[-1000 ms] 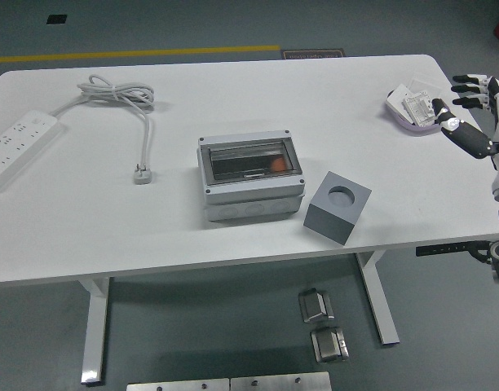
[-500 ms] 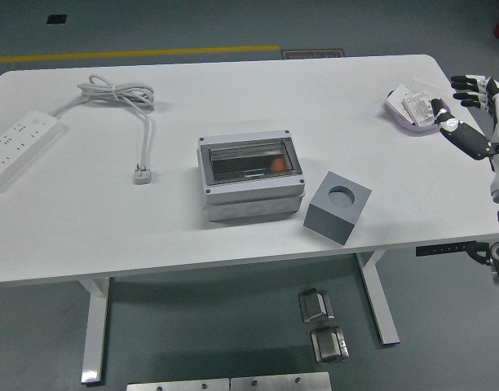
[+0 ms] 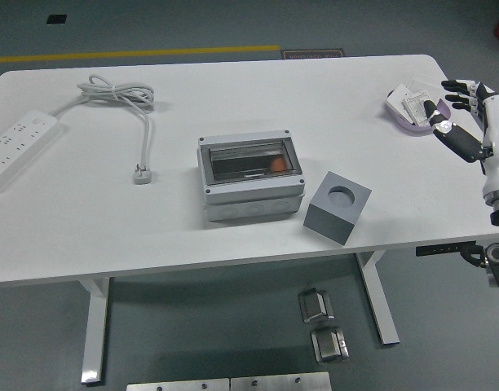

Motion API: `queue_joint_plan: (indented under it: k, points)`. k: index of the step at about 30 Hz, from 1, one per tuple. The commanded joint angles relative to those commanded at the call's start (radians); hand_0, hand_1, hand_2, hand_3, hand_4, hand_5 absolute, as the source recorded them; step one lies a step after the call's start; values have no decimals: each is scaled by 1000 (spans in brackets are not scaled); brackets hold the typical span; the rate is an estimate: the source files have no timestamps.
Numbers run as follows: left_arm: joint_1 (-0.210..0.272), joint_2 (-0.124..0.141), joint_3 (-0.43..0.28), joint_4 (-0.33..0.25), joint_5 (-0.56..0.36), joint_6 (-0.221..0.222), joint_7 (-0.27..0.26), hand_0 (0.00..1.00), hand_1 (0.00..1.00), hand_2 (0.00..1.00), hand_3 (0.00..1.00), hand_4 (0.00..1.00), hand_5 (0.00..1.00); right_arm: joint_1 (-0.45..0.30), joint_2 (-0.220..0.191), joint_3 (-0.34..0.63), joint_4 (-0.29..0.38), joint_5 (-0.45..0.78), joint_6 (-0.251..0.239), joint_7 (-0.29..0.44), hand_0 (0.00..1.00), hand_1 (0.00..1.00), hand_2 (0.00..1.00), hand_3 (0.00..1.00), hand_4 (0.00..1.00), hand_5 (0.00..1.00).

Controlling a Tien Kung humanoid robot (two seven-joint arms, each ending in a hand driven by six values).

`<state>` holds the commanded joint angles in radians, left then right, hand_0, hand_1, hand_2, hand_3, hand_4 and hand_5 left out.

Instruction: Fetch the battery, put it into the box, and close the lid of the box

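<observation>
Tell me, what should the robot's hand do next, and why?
Hard to call. The open right hand hovers beside the dish of small white packs, while the box has its clear lid shut over something orange. If that is the battery, the hand probably need only draw back; if not, it should likely ease onto the dish.

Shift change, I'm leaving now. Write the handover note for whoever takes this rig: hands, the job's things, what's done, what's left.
Right hand: fingers spread, holding nothing, beside the light purple tray at the table's far right.
Left hand: out of view.
Box: mid-table, clear lid down; something orange shows through it, too small to name.
Tray holds small whitish items; whether one is a battery is unclear.
Done or left: cannot be settled. This fits a finished job or a battery waiting in the tray. Check what the box holds.
</observation>
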<state>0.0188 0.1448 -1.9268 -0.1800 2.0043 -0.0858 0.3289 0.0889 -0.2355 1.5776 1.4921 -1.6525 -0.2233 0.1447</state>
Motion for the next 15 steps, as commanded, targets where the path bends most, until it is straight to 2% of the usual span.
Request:
queue_joint_plan:
  k: [6, 15]
  points:
    - [1, 4, -4, 0, 4, 0, 5, 663, 723, 725, 640, 702, 180, 6, -2, -6, -6, 36, 10, 20, 792, 756, 797, 713, 811, 526]
    - [13, -8, -10, 0, -4, 0, 9, 663, 719, 721, 640, 703, 179, 20, 4, -14, -44, 212, 39, 89, 804, 758, 797, 740, 814, 532]
